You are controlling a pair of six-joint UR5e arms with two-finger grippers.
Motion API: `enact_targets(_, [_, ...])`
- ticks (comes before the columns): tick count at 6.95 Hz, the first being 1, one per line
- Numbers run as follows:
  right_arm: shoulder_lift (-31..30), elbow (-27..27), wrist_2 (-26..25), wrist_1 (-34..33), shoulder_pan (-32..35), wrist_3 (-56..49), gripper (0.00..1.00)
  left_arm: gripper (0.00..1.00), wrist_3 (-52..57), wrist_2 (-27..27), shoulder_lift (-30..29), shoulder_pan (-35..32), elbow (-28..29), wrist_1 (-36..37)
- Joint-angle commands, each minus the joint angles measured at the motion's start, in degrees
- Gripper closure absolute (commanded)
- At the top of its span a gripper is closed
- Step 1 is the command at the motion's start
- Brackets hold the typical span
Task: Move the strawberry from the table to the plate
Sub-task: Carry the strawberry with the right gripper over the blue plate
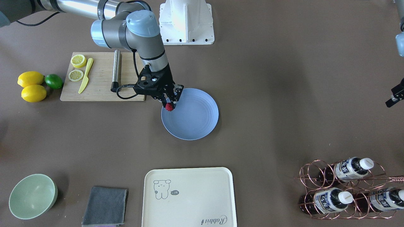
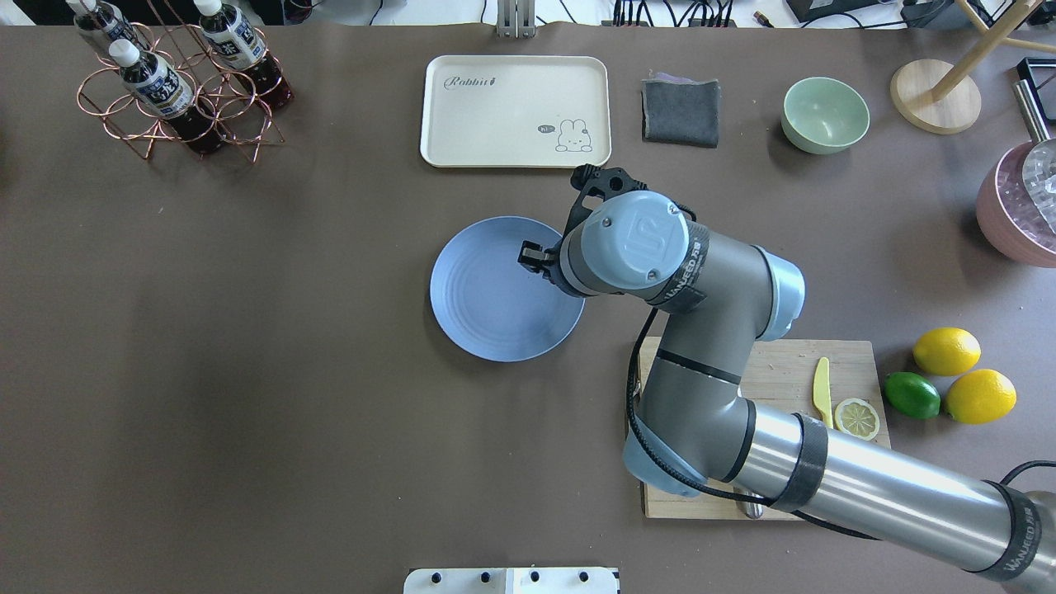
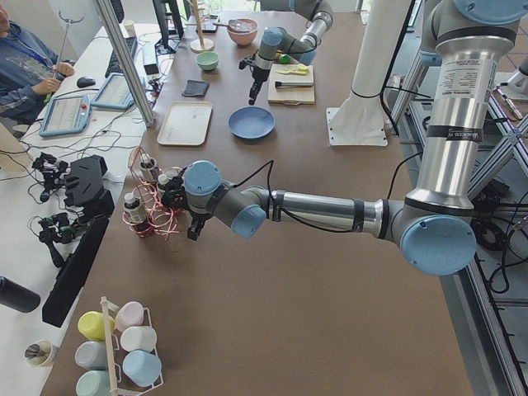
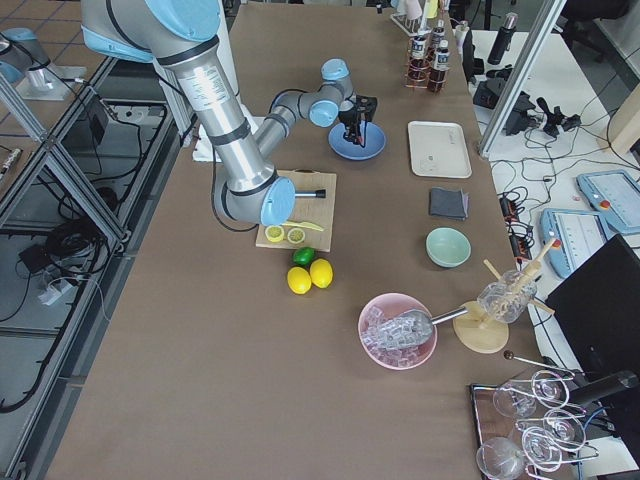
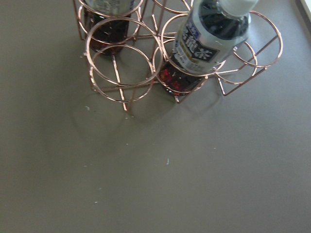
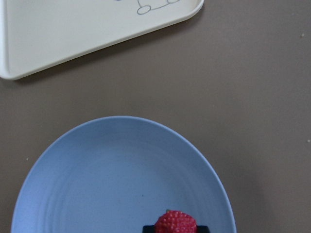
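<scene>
The strawberry [image 1: 169, 107] is clamped between the fingertips of the right tool [image 1: 170, 104], which is pointed downward over the light-blue plate [image 1: 195, 123]. The berry is held at the plate's rim on the side nearest the wooden cutting board [image 1: 101, 78]. In the right wrist view it is seen over the plate's inner surface, just inside the edge. It does not touch the plate. The plate is set on the bench [image 1: 268, 78] between the cutting board and the cream tray [image 1: 189, 198]. The left tool [image 1: 394, 97] is seen only partly at the edge of the front view and larger in the left side view. It is held close to the copper wire rack [image 1: 342, 186] in which bottles [image 1: 350, 168] stand upright. Whether its jaws are apart or together cannot be told.
</scene>
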Motion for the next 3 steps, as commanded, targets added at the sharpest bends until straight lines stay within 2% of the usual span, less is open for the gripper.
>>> enact_targets(1, [4.44,-6.17,-2.27,0.14,-3.02,0.37,1.00,0.01,10.36,2.68,-0.12,-4.65,-0.16,7.60])
enact_targets(3, [6.66,-8.66,-3.59,0.49,-4.08,1.24,1.00,0.01,10.48,2.60,0.05,-4.76,-0.25,7.71])
